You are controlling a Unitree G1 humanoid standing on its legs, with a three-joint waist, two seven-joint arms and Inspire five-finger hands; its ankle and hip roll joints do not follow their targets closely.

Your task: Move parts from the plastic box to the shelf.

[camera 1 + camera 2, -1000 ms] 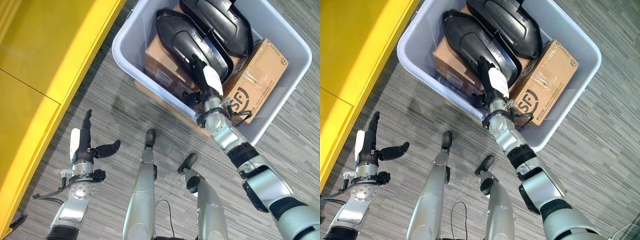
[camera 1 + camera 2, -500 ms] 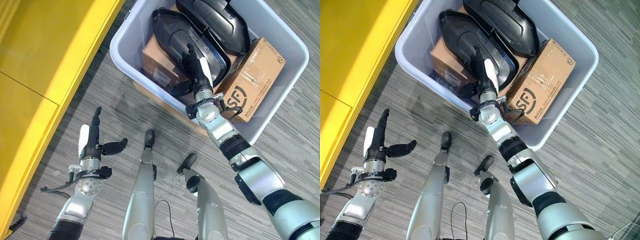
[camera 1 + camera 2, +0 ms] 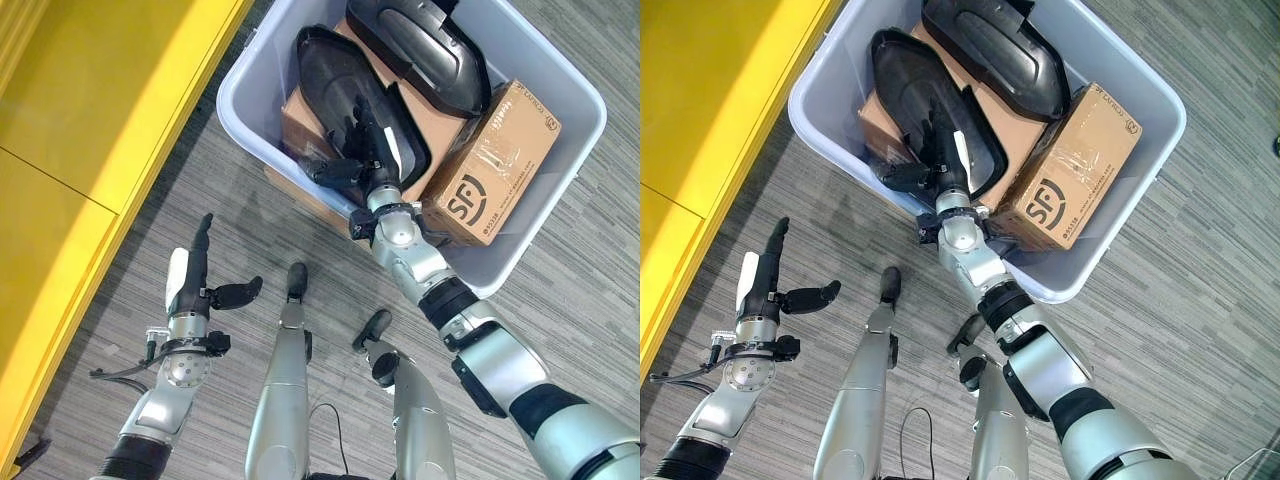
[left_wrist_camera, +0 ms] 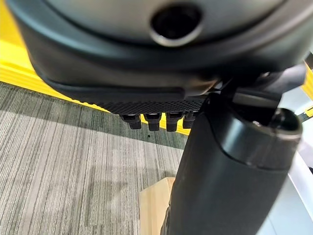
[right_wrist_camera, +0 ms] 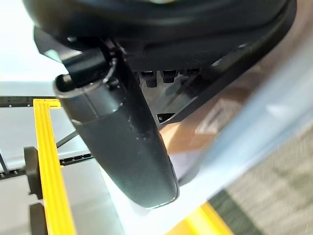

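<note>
The right hand's fingers (image 3: 358,125) lay stretched out straight over the nearer black part (image 3: 352,103), with the thumb (image 3: 330,171) splayed to the side toward the box wall. Nothing was curled round or pinched; whether the fingertips actually touched the part's surface could not be told. In the right wrist view the thumb (image 5: 124,142) stood apart from the short row of fingers (image 5: 166,76), with dark moulded plastic beyond them. The right hand (image 3: 368,160) sat in the upper middle of the left eye view, its arm running down to the lower right corner.

The left hand's fingers (image 3: 202,240) were straight and together, pointing up the frame, the thumb (image 3: 236,293) held out sideways, holding nothing. The left hand (image 3: 190,285) hovered over the grey carpet (image 3: 230,220) at lower left, well apart from the box.

The parts sat in the plastic box (image 3: 570,130), a pale grey bin in the upper right of the frame. The nearer black part rested tilted on a brown cardboard carton (image 3: 305,115), and a second black part (image 3: 425,50) lay above it toward the top edge. A second cardboard carton (image 3: 495,165) stood at the box's right side, leaning against the wall.

The yellow shelf (image 3: 90,130) filled the upper left, just beside the box's left corner.
</note>
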